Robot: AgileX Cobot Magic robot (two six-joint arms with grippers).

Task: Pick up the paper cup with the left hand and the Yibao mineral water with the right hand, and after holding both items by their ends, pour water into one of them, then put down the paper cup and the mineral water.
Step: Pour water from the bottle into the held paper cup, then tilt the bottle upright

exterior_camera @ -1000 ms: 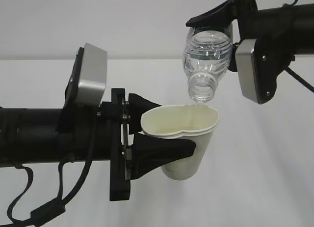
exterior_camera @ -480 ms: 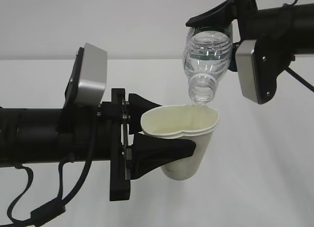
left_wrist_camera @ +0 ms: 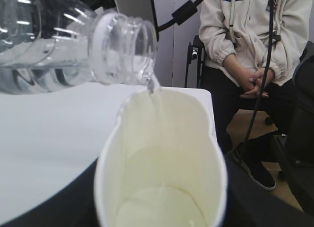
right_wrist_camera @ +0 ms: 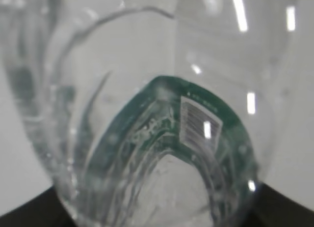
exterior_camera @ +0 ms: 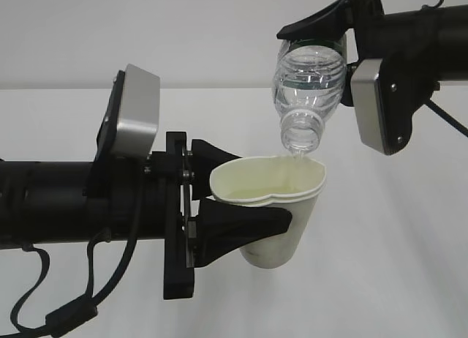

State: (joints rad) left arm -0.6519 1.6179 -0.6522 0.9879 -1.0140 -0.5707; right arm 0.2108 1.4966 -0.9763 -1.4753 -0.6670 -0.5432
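White paper cup point(exterior_camera: 281, 206) squeezed in left hand point(exterior_camera: 219, 206), under tilted bottle point(exterior_camera: 307, 89)

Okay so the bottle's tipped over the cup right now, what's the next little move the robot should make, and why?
Probably hold the tilt a little longer, then tip the Yibao mineral water back upright. Its open mouth points down just above the paper cup, a thin stream runs in, the cup looks about half full, and plenty of water remains. The left hand squeezes the rim oval, so the right hand should avoid overfilling.
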